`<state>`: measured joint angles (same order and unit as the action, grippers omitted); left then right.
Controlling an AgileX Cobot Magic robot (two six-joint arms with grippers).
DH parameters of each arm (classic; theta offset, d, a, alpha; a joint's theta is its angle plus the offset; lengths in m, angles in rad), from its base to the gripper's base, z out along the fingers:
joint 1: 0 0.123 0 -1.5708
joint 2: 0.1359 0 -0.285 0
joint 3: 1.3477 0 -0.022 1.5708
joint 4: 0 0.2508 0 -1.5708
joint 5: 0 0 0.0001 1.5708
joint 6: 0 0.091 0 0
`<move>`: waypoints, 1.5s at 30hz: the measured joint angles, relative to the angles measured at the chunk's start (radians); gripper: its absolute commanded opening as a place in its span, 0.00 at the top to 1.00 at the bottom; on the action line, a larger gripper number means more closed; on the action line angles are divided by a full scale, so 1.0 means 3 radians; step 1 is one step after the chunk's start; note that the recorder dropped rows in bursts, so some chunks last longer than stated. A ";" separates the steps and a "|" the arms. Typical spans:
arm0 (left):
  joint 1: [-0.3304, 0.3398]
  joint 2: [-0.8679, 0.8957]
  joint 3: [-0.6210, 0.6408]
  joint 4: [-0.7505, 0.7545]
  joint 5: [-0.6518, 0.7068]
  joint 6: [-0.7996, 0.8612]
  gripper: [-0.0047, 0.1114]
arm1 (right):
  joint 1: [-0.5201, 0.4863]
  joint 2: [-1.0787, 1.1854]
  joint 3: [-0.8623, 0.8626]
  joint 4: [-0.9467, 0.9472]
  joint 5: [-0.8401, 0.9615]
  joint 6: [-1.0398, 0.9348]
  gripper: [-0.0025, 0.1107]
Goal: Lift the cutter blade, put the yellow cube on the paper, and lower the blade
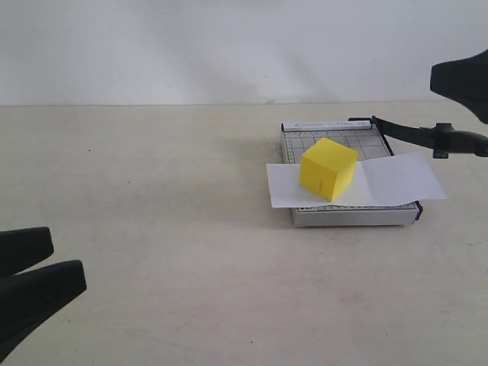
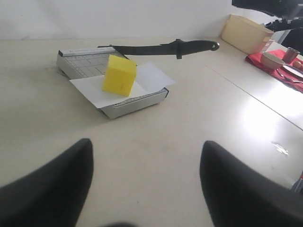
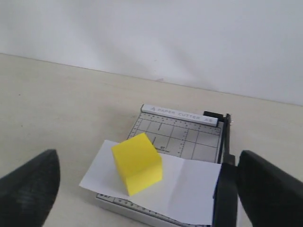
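The yellow cube (image 1: 328, 169) sits on the white paper (image 1: 396, 181), which lies across the grey cutter board (image 1: 347, 216). From its hinge at the board's far corner, the cutter blade (image 1: 415, 135) is raised and sticks out to the right. My right gripper (image 1: 463, 76) hovers above the blade's handle end. In the right wrist view this gripper (image 3: 147, 156) is open wide, with the handle (image 3: 225, 189) just inside one finger (image 3: 270, 184) and the cube (image 3: 137, 161) between the fingers farther off. My left gripper (image 1: 67, 259) is open and empty at the near left, far from the cube (image 2: 120, 74).
A cardboard box (image 2: 246, 30) and a red cloth with a bowl (image 2: 274, 59) lie beyond the blade's handle (image 2: 196, 46) in the left wrist view. A white wall stands behind the beige table (image 1: 168, 213).
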<state>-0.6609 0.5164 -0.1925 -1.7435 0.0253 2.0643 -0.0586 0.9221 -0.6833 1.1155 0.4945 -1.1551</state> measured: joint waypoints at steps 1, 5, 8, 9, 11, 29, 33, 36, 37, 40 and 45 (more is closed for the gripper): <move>0.0000 -0.0055 0.0054 0.0000 0.0000 -0.0027 0.43 | 0.0000 0.0006 -0.0020 -0.0056 -0.0016 0.0031 0.13; 0.0000 -0.0209 0.0217 0.0000 0.0000 -0.0156 0.43 | 0.0000 0.0027 -0.0119 -0.0147 0.0045 0.0045 0.13; 0.0000 -0.0251 0.0254 0.0000 0.0000 -0.0211 0.43 | 0.0000 0.0027 -0.0203 -0.0156 0.0173 0.0045 0.13; 0.0000 -0.0259 0.0254 0.0000 0.0000 -0.0211 0.43 | 0.0000 0.0027 -0.0231 -0.0156 0.0210 0.0045 0.13; 0.0000 -0.0265 0.0254 0.0000 0.0008 -0.0218 0.43 | 0.0000 0.0027 -0.0277 -0.0148 0.0273 0.0045 0.13; 0.0000 -0.0265 0.0254 0.0000 0.0143 -0.0311 0.43 | 0.0000 0.0027 -0.0305 -0.0132 0.0281 0.0553 0.69; 0.0000 -0.0265 0.0254 0.0000 0.0150 -0.0364 0.43 | 0.0000 0.0027 -0.0305 -0.0132 0.0287 0.0670 0.78; 0.0000 -0.0265 0.0254 0.0000 0.0216 -0.0370 0.43 | 0.0000 0.0027 -0.0305 -0.0132 0.0253 0.0771 0.67; 0.0000 -0.0265 0.0254 0.0000 0.0231 -0.0375 0.43 | 0.0000 0.0027 -0.0305 -0.0139 0.0212 0.0802 0.60; 0.0000 -0.0265 0.0254 0.0000 0.0250 -0.0383 0.43 | 0.0000 0.0027 -0.0305 -0.0155 0.0084 0.0839 0.41; 0.0000 -0.0265 0.0254 0.0000 0.0278 -0.0383 0.43 | 0.0000 0.0079 -0.0305 -0.0434 -0.0008 0.1190 0.40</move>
<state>-0.6609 0.4370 -0.1162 -1.7435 0.1086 1.9493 -0.0586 0.9459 -0.7748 0.9852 0.4921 -0.7981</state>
